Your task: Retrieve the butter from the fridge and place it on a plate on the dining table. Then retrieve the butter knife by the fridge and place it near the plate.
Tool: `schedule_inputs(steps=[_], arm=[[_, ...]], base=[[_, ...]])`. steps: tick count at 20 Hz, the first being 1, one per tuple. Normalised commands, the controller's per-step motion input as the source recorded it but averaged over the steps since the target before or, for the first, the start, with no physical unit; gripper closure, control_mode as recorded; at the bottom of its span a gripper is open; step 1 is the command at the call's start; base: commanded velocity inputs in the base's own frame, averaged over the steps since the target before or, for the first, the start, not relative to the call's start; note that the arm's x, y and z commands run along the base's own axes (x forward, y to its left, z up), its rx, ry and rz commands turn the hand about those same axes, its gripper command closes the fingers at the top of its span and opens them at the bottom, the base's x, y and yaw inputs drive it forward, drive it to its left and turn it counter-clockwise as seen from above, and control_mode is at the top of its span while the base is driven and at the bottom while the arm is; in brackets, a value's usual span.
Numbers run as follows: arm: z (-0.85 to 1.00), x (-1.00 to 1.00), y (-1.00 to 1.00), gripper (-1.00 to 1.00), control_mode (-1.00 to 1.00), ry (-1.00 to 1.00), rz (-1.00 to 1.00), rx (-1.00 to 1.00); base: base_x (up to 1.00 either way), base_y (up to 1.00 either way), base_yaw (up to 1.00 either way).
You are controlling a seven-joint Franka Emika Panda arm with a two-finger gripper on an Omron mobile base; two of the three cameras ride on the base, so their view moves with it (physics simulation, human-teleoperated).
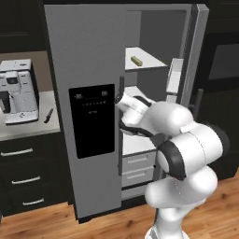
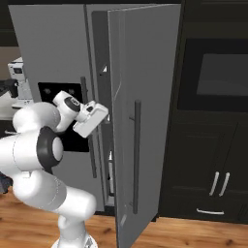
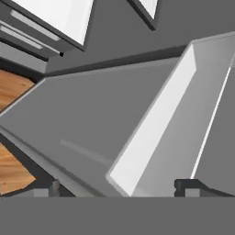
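Open and empty, the pincer (image 3: 117, 186) points at the inner side of the fridge's open right door (image 2: 140, 97). Butter (image 1: 136, 60) lies on an upper shelf; the knife (image 1: 48, 115) rests on the counter (image 1: 28, 130) left.

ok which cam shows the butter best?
Left base view: the butter lies in plain sight on an upper fridge shelf. In the right base view the open door blocks the shelves; the hand view faces the door.
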Motion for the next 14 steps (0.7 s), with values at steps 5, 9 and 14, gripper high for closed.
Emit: schedule_inputs(steps=[5,9,14], arm=[[-0.01,0.33,-0.27,-1.00,-1.00,-0.01,0.00,0.00],[-0.12,0.03,-0.65,-1.00,-1.00,0.00,0.00,-0.01],[-0.14,0.00,-0.70,-1.00,-1.00,0.00,0.00,-0.02]], base=[[0.00,0.00,0.00],[0.00,0.00,0.00],[0.00,0.00,0.00]])
